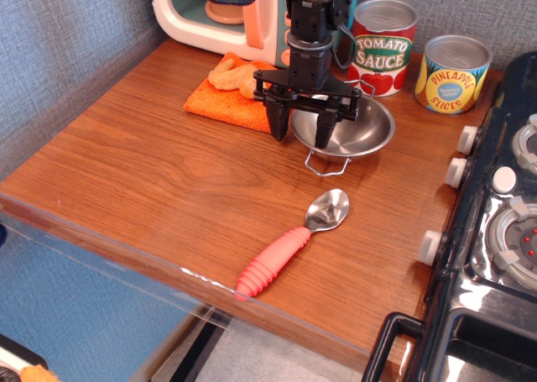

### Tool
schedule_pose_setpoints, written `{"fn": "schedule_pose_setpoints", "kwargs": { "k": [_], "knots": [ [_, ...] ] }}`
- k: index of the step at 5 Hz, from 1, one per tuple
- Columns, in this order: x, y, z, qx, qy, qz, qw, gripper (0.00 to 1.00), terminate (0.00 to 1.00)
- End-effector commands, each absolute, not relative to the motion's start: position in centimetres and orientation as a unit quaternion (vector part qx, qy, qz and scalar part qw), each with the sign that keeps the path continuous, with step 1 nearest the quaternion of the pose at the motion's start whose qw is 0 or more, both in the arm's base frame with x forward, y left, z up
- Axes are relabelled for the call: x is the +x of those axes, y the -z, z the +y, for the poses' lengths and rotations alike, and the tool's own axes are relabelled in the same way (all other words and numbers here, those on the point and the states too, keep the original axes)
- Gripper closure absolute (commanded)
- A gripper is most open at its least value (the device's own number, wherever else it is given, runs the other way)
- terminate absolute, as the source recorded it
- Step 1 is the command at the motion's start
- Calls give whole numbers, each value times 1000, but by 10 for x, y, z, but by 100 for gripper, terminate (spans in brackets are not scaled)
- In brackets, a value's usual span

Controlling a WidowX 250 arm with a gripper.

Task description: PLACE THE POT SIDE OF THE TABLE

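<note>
The pot (352, 130) is a small shiny steel bowl with two thin wire loop handles. It sits toward the back right of the brown wood-grain table (151, 189). My gripper (302, 133) hangs over the pot's left rim with its black fingers spread. One finger (278, 123) is outside the rim and the other (325, 132) is inside the bowl. The gripper is open and holds nothing.
A spoon with a red handle (289, 246) lies in front of the pot. An orange cloth (222, 103) with a food piece lies to the left, before a toy microwave (218, 13). Two cans (382, 44) (453, 73) stand behind. A black toy stove (495, 231) is on the right.
</note>
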State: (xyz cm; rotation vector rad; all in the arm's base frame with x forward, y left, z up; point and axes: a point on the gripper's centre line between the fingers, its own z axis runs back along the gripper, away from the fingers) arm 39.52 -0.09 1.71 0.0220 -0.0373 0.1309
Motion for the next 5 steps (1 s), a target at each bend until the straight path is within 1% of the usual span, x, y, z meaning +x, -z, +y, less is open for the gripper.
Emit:
{"fn": "schedule_pose_setpoints", "kwargs": {
  "k": [1, 2, 3, 4, 5],
  "knots": [
    [397, -51, -6, 10, -52, -58, 997, 100, 0],
    [391, -74, -3, 6, -44, -75, 996, 100, 0],
    [373, -100, 19, 16, -47, -96, 994, 100, 0],
    [341, -113, 66, 36, -70, -101, 992, 100, 0],
    [313, -113, 112, 75, -94, -86, 989, 100, 0]
  ]
}}
